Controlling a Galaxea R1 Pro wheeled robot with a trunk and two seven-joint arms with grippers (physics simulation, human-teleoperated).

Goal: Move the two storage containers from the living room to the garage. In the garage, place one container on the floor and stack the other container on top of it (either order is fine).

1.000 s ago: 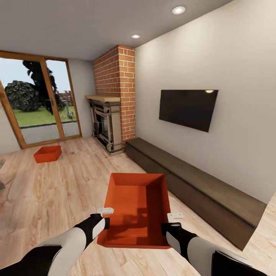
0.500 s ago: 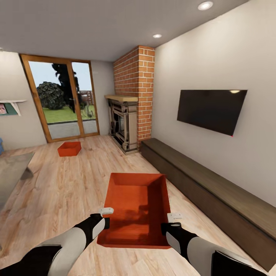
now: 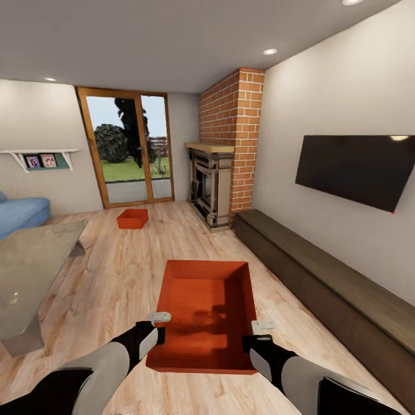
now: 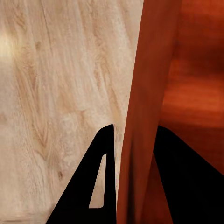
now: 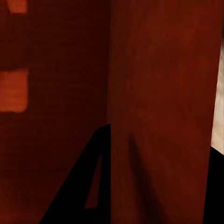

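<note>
1. Setting: living room with light wood plank floor (image 3: 109, 271); blue sofa (image 3: 20, 212) and glass table (image 3: 31, 259) at left, glass doors (image 3: 129, 147) and brick fireplace (image 3: 222, 167) behind, dark bench (image 3: 323, 282) and wall TV (image 3: 357, 170) at right.
2. Left gripper (image 3: 157, 327): jaws closed across the left wall of the near storage container (image 3: 204, 311).
3. Right gripper (image 3: 258, 334): jaws closed across the same container's right wall; container held above the floor.
4. Second storage container (image 3: 132, 218): on the floor near the glass doors.

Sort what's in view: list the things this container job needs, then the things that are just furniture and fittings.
Job: held container, gripped by left gripper and right gripper; second container on wood floor.
Bystanders: bench, TV, fireplace, sofa, glass table.
</note>
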